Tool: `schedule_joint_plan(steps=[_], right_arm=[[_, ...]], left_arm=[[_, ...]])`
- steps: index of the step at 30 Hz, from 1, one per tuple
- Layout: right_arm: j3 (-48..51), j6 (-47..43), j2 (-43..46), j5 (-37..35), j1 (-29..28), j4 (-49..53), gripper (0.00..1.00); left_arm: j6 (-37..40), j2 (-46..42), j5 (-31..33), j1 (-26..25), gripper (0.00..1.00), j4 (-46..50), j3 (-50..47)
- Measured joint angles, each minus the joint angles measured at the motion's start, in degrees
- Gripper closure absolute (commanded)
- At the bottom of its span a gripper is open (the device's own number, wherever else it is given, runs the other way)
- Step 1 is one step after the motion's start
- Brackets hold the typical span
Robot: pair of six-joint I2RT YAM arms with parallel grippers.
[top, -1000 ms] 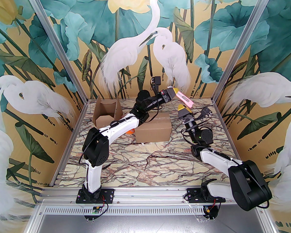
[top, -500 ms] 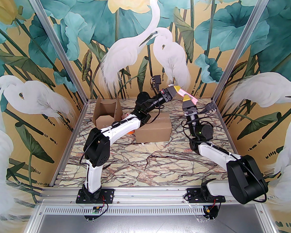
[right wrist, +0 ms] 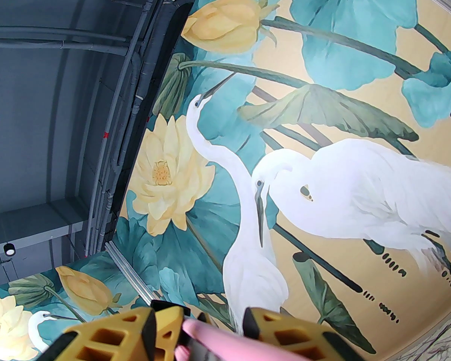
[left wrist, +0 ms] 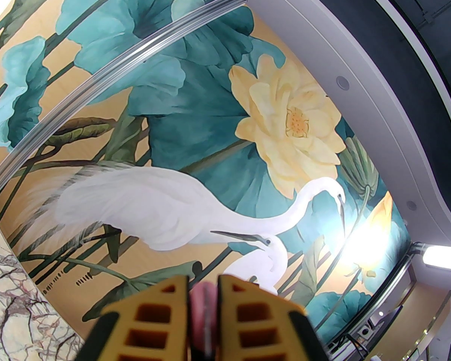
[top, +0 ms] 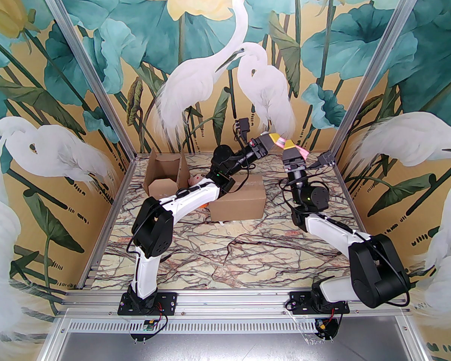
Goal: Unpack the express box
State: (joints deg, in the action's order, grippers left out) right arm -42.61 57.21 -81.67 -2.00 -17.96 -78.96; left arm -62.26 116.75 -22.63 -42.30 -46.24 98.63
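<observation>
Marble table (top: 248, 246); box (top: 240, 201) central. Likely knife (top: 282, 141) handover, 1 o'clock: left gripper (top: 273, 138) clamped on; right gripper (top: 292, 148) around it, hold unclear. Next: right secures.

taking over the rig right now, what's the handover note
Left end effector: shut on the pink plastic utility knife, raised near the far edge of the marble table.
Right end effector: around the knife's other end, grip unclear.
Closed brown cardboard box mid-table; open brown cardboard box far left.
Done: knife lifted. Left: likely finish the handover, cut the closed box, unpack.
</observation>
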Motion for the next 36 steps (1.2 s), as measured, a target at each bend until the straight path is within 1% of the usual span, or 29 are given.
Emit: schedule_joint_plan(steps=[10,12,14,15,16,17,19,20,21,22,24,26,29,33,36], right_arm=[[-0.5,2.2,-0.6,-1.5,0.0,-0.3,0.83],[-0.7,3.1,-0.6,-1.5,-0.2,-0.6,0.86],[-0.7,3.5,-0.7,-1.6,-0.2,-0.7,0.92],[-0.7,3.8,-0.7,-1.7,-0.2,-0.6,0.93],[-0.7,3.9,-0.7,-1.7,-0.2,-0.6,0.95],[-0.6,3.9,-0.7,-1.6,-0.2,-0.5,0.96],[-0.6,3.6,-0.7,-1.8,-0.2,-0.4,0.98],[-0.6,3.6,-0.7,-2.0,-0.2,-0.4,0.99],[-0.5,3.5,-0.7,-2.2,0.0,-0.4,1.00],[0.1,3.4,-0.5,-2.3,0.2,-0.4,1.00],[2.2,3.4,0.5,-2.6,0.8,-0.4,1.00],[5.2,3.5,2.0,-3.2,2.1,-0.2,1.00],[9.9,3.7,5.0,-4.1,4.8,2.6,1.00],[12.3,3.2,9.2,-4.2,7.5,13.4,1.00],[12.5,2.1,10.8,-3.8,8.6,20.1,1.00]], left_arm=[[-2.1,0.0,0.0,0.1,0.98,-2.5,-2.4],[-2.3,-0.1,0.0,0.1,0.97,-2.9,-2.5],[-2.3,-0.1,-0.1,0.1,0.93,-2.9,-2.6],[-2.2,-0.2,-0.1,0.2,0.86,-2.9,-2.7],[-2.0,-0.2,-0.2,0.2,0.72,-2.9,-2.8],[-1.3,-0.4,-0.3,0.2,0.61,-2.8,-3.0],[0.4,-1.2,-1.8,0.2,0.33,-1.7,-4.3],[1.1,-1.6,-2.2,0.2,0.21,-1.1,-5.3],[2.5,-2.3,-2.8,0.1,0.01,-0.2,-6.7],[3.8,-3.2,-3.3,0.1,0.01,1.0,-8.1],[7.7,-5.1,-4.1,0.5,0.00,4.7,-10.6],[13.4,-7.9,-4.6,1.2,0.00,10.7,-12.5],[25.5,-13.0,-4.0,2.7,0.00,23.0,-13.3],[44.2,-20.2,0.2,3.4,0.00,40.5,-12.3],[56.4,-21.9,2.8,3.3,0.00,52.4,-9.0]])
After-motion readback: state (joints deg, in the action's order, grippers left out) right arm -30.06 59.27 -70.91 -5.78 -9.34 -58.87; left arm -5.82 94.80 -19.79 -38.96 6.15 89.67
